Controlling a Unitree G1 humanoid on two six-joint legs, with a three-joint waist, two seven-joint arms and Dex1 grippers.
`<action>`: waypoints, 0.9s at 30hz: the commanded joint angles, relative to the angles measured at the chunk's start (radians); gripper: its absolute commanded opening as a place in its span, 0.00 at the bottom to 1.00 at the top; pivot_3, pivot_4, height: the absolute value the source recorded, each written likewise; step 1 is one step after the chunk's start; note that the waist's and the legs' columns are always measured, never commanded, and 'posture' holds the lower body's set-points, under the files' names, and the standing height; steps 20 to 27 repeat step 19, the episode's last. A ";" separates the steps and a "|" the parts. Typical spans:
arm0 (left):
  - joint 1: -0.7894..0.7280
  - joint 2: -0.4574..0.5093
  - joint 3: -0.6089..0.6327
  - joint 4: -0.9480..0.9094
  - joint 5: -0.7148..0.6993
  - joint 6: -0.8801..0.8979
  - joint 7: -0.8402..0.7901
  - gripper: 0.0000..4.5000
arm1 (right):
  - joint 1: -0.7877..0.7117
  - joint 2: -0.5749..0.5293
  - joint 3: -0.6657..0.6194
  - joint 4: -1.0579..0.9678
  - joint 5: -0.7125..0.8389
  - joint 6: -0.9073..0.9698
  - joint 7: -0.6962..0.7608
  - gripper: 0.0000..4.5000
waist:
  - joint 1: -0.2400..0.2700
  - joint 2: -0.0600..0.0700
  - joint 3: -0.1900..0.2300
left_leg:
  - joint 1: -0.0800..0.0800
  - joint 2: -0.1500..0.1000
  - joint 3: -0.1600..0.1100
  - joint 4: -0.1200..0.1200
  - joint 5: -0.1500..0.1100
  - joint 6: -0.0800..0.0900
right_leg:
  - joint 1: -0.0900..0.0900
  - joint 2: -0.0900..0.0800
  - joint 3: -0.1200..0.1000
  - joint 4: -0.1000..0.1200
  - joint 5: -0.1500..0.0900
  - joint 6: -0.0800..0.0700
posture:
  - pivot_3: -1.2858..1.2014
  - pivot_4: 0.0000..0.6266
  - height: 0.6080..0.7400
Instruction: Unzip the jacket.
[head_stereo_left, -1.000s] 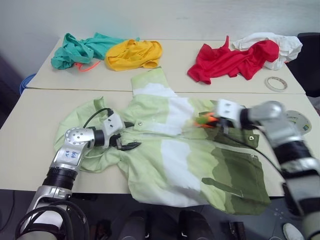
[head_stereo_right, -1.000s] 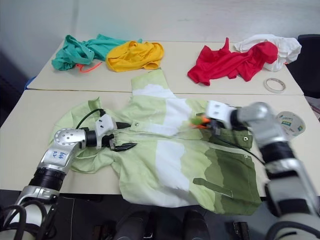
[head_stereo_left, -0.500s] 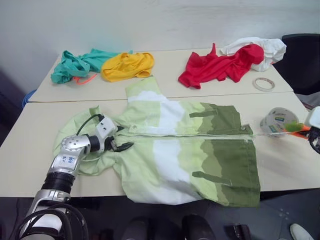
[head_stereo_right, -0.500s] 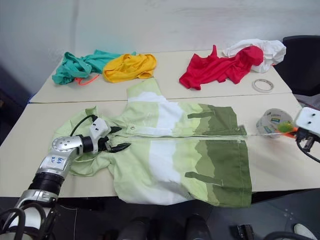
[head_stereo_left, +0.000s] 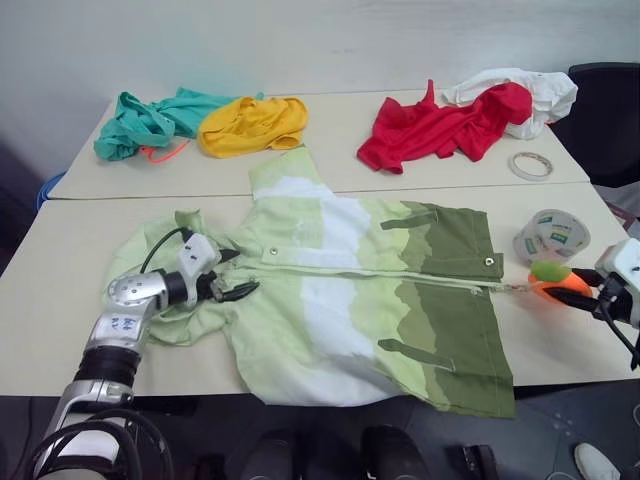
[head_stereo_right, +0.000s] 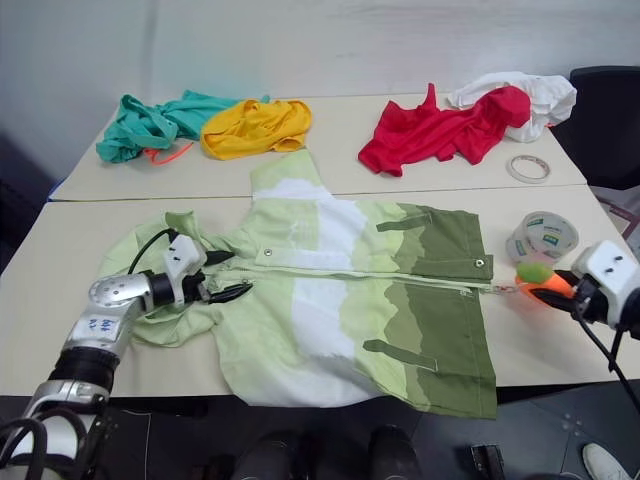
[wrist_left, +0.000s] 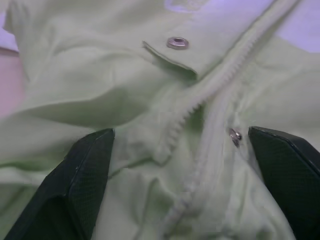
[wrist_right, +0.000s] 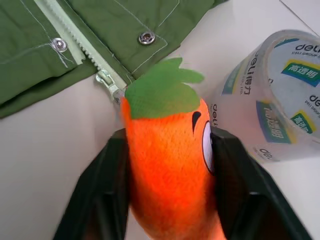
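The jacket (head_stereo_left: 340, 300) lies flat across the near table, its collar to the left and its olive hem to the right. Its zipper pull (wrist_right: 106, 80) sits at the hem end of the zipper. My right gripper (wrist_right: 167, 135) is off the hem, at the table's right edge. Its fingers press both sides of the orange carrot charm (wrist_right: 165, 165) that hangs from the pull. At the collar my left gripper (wrist_left: 180, 132) stands open, with a finger on each side of the zipper's top end and a snap (wrist_left: 177, 42) beyond it.
A clear tape roll (head_stereo_left: 551, 235) stands just behind the charm. A flat tape ring (head_stereo_left: 529, 165) and red (head_stereo_left: 440, 125), white (head_stereo_left: 545, 90), yellow (head_stereo_left: 250, 123) and teal (head_stereo_left: 140, 120) garments lie on the far table. A black chair (head_stereo_left: 605, 110) is at far right.
My right gripper has drawn the charm from the jacket's middle out past the hem to the right, and the jacket now lies stretched flat. The left gripper has stayed open near the collar.
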 joint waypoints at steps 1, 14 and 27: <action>0.071 0.069 0.128 -0.241 -0.157 0.071 -0.075 1.00 | -0.009 0.026 -0.109 -0.213 0.181 0.069 0.033 0.78 | -0.002 -0.005 0.005 | 0.000 0.000 0.000 0.000 0.000 0.000 | 0.000 0.000 0.000 0.000 0.000 0.000 | 0.52 0.24 1.00; 0.601 0.129 0.385 -0.587 -0.159 0.042 -0.057 1.00 | 0.008 0.245 0.263 -0.560 0.176 -0.016 0.182 1.00 | 0.013 -0.011 0.009 | -0.003 0.001 -0.006 -0.001 -0.006 0.000 | 0.002 -0.001 0.006 -0.012 0.000 -0.001 | 0.52 0.24 1.00; 0.718 0.085 0.428 -0.630 -0.145 -0.004 -0.019 1.00 | 0.081 0.346 0.264 -0.410 0.110 -0.247 0.209 1.00 | 0.018 -0.011 0.009 | -0.004 0.001 -0.006 0.000 -0.009 0.004 | 0.004 -0.001 0.005 -0.018 0.000 -0.001 | 0.52 0.24 1.00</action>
